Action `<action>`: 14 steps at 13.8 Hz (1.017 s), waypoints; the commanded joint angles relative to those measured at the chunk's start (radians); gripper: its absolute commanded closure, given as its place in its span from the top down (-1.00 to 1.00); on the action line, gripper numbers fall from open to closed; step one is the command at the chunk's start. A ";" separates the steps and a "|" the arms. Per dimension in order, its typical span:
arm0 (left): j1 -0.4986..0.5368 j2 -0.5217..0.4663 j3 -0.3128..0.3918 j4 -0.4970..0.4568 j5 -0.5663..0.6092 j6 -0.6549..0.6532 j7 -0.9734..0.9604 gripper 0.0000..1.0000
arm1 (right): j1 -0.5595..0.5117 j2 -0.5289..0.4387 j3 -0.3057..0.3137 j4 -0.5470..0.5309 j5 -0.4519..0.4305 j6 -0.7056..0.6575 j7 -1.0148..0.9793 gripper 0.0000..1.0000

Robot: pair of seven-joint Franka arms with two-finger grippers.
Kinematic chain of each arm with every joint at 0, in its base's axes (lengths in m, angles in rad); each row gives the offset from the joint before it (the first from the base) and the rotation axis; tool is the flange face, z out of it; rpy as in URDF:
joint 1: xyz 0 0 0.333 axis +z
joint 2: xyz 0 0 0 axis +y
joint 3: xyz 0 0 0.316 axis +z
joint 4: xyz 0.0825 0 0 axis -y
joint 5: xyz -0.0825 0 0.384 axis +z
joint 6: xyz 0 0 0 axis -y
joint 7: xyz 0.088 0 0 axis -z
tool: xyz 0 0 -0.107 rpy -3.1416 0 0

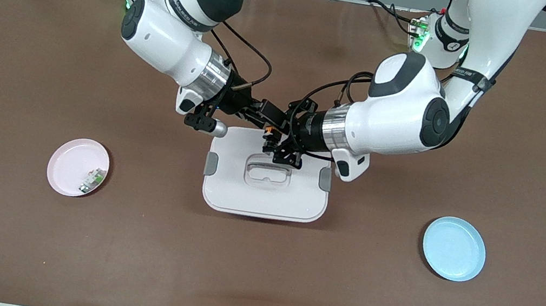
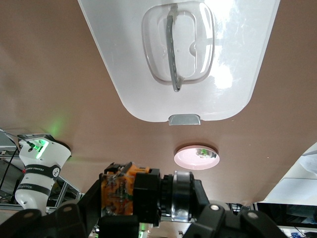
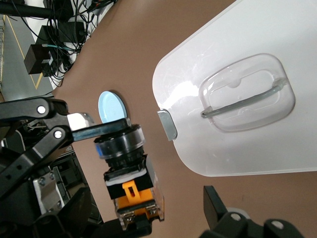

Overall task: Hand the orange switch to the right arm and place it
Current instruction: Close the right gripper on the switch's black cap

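Note:
The orange switch (image 1: 269, 132) hangs over the white lidded box (image 1: 234, 190), above the box's edge toward the robots' bases. My left gripper (image 1: 271, 141) is shut on it. In the left wrist view the switch (image 2: 119, 196) lies clamped lengthwise in the left gripper (image 2: 148, 208), orange block at one end and silver-ringed head at the other. My right gripper (image 1: 263, 112) is open and has come in from the right arm's end of the table. In the right wrist view the switch (image 3: 131, 186) sits between the spread fingers of the right gripper (image 3: 148, 218), untouched by them.
A pink plate (image 1: 68, 164) with a small green-and-white part (image 1: 91, 180) lies toward the right arm's end. A blue plate (image 1: 453, 248) lies toward the left arm's end. The box (image 2: 124, 59) has a recessed handle (image 1: 268, 170) and grey side clips.

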 commanded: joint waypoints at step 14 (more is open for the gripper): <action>-0.013 0.001 0.007 0.017 0.021 0.002 -0.029 0.05 | -0.004 0.015 -0.011 0.069 -0.035 -0.071 -0.007 -0.29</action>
